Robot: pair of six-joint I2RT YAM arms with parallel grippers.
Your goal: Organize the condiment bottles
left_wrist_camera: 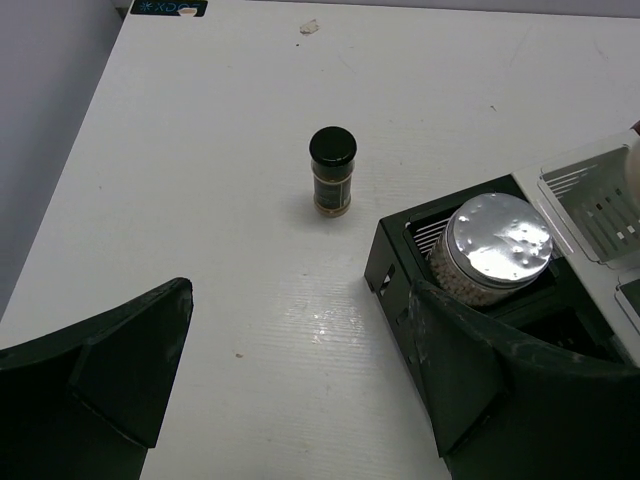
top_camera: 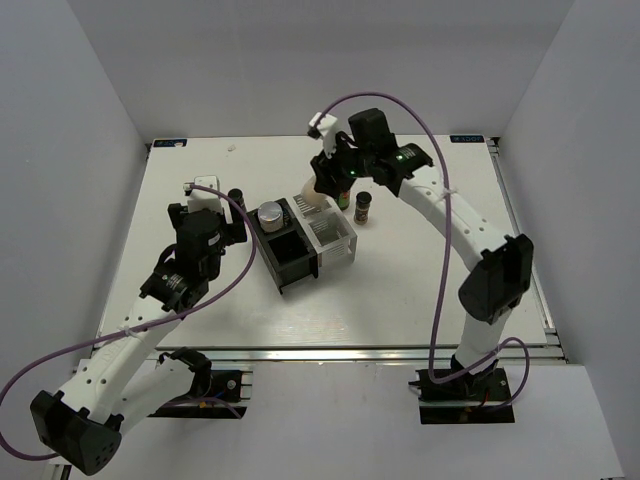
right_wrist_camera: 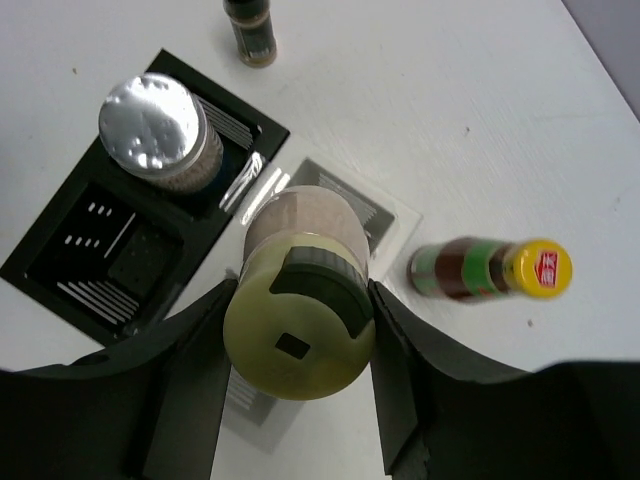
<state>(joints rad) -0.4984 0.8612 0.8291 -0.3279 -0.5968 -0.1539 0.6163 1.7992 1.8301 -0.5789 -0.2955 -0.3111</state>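
Observation:
My right gripper (top_camera: 326, 188) (right_wrist_camera: 298, 345) is shut on the cream squat bottle (right_wrist_camera: 300, 225), gripping its yellow-green lid from both sides. It holds the bottle upright over the white half of the rack (right_wrist_camera: 385, 215); its base is hidden. The silver-lidded jar (top_camera: 270, 214) (left_wrist_camera: 495, 248) (right_wrist_camera: 155, 125) stands in a back cell of the black half. The red-green sauce bottle with yellow cap (right_wrist_camera: 480, 270) (top_camera: 344, 197) stands right of the rack. One black-lidded spice jar (top_camera: 363, 207) stands beside it, another (top_camera: 237, 197) (left_wrist_camera: 332, 172) (right_wrist_camera: 250, 30) left of the rack. My left gripper (top_camera: 220, 222) (left_wrist_camera: 310, 385) is open and empty near the rack's left side.
The divided rack has a black half (top_camera: 292, 255) (left_wrist_camera: 395, 250) and a white half (top_camera: 335, 238) and sits mid-table, with its front cells holding nothing. White walls close in the table on the left, back and right. The table's front edge (top_camera: 330, 352) runs by the arm bases.

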